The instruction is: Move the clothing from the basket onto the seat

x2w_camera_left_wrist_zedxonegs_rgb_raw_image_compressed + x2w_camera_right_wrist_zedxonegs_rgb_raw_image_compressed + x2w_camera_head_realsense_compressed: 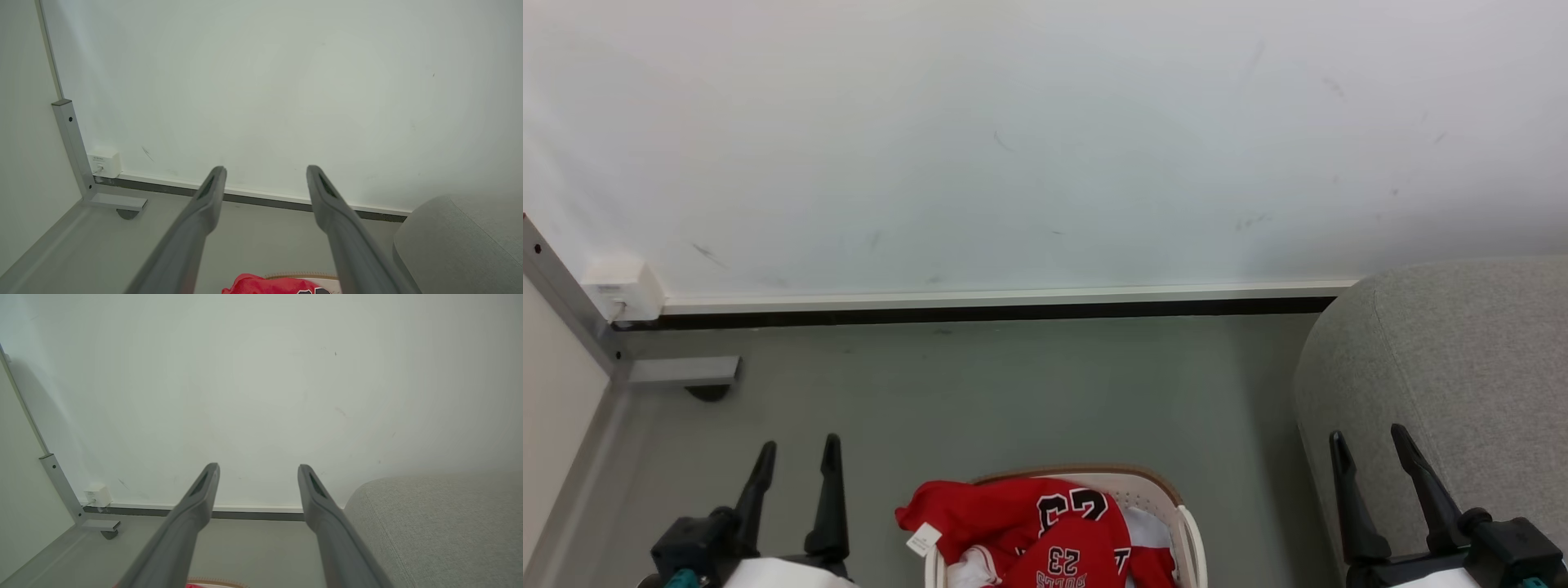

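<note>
The cream-white basket [1188,523] with a brown rim sits at the bottom middle of the head view. Red clothing [1013,523] with white trim and a black "23" fills it, and one fold hangs over its left edge with a white tag. The light grey seat [1445,367] rises on the right. My left gripper [799,453] stands open to the left of the basket, fingers apart and empty. My right gripper [1370,441] is open in front of the seat's side. The left wrist view catches the clothing [261,283] and the seat [457,245]; the right wrist view catches the seat [441,526].
A white wall [1045,139] with a pale skirting strip runs across the back. A grey metal post with a foot bracket [682,371] and a small white box [625,290] stand in the left corner. Grey floor [1013,392] lies between wall and basket.
</note>
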`<state>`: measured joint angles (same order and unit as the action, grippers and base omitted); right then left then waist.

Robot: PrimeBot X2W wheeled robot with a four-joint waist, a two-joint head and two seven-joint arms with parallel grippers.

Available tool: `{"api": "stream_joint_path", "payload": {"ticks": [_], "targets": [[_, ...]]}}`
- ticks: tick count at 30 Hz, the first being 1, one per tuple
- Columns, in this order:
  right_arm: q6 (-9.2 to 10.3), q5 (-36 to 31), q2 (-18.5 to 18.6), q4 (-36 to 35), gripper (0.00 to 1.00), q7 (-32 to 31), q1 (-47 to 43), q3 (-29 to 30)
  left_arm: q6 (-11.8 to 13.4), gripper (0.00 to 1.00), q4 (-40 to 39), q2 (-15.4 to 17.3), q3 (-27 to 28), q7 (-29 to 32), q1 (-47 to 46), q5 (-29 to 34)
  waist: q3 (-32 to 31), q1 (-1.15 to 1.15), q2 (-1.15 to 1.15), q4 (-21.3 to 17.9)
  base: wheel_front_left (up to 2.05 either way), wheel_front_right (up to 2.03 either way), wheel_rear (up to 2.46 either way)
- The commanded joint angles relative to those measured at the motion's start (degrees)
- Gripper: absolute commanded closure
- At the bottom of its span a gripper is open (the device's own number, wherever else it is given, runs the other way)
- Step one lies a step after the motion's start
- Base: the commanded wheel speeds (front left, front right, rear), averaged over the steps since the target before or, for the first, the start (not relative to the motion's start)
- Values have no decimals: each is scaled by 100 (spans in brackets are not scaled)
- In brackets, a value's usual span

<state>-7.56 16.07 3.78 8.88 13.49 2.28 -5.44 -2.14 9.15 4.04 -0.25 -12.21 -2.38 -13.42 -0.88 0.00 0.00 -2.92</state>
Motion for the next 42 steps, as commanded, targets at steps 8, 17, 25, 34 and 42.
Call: {"api": "stream_joint_path", "payload": {"ticks": [8, 17, 25, 34, 42], "targets": [[11, -417, -29, -97, 0, 82, -11, 12, 29, 0, -46, 30, 27, -135, 9, 478, 3, 0, 0, -1, 0, 0, 0], [13, -698, -71, -122, 0, 133, -32, 48, -23, 0, -12, 12, 61, -220, 14, 801, -12, 0, 0, -7, 0, 0, 0], [13, -987, -103, -147, 0, 178, -74, 62, -52, 0, 12, -10, 96, -307, 17, 1092, -25, 0, 0, -21, 0, 0, 0], [13, -936, -99, -111, 0, 165, -70, 46, -57, 0, 36, -42, 144, -297, 18, 1074, -62, 0, 0, -15, 0, 0, 0], [13, -837, -97, -150, 0, 165, -70, 46, -87, 0, 88, -69, 235, -297, 27, 895, -101, 0, 0, -33, 0, 0, 0]]}}
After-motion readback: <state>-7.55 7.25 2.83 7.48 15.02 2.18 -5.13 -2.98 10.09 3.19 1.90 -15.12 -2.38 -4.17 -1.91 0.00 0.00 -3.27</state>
